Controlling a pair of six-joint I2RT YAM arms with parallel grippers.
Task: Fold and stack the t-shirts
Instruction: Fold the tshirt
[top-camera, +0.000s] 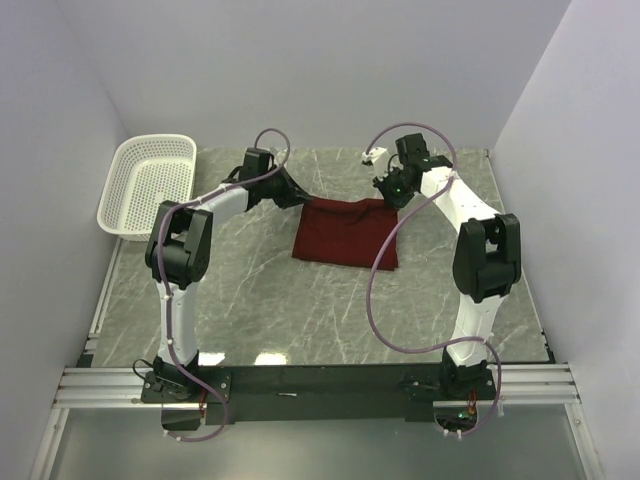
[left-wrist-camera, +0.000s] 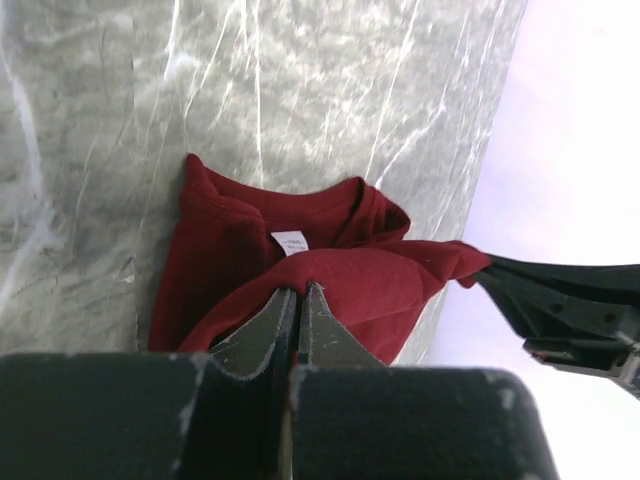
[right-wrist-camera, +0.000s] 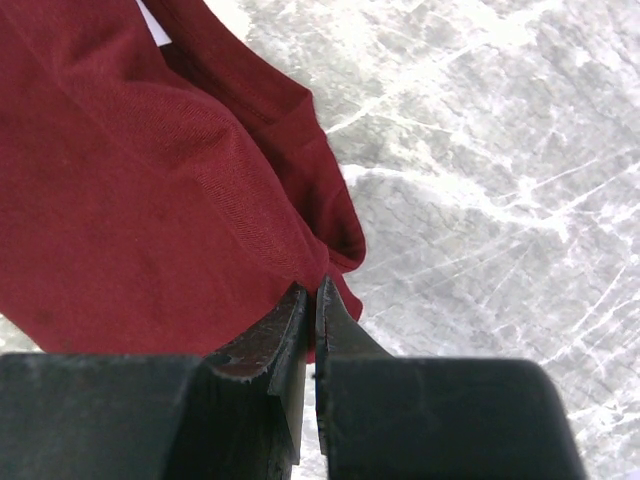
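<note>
A maroon t-shirt (top-camera: 345, 232) lies partly folded on the marble table, its far edge lifted between both arms. My left gripper (top-camera: 296, 200) is shut on the far left corner of the t-shirt (left-wrist-camera: 330, 280), cloth pinched at the tips of its fingers (left-wrist-camera: 280, 310). The white neck label (left-wrist-camera: 291, 241) shows just beyond them. My right gripper (top-camera: 385, 192) is shut on the far right corner of the t-shirt (right-wrist-camera: 150, 200), the fabric bunched at its fingertips (right-wrist-camera: 335, 305). The right gripper's black body (left-wrist-camera: 570, 300) also shows in the left wrist view.
A white perforated basket (top-camera: 148, 180) stands at the far left of the table (top-camera: 300, 310). White walls close in the back and both sides. A purple cable (top-camera: 385, 290) loops from the right arm over the table, next to the shirt.
</note>
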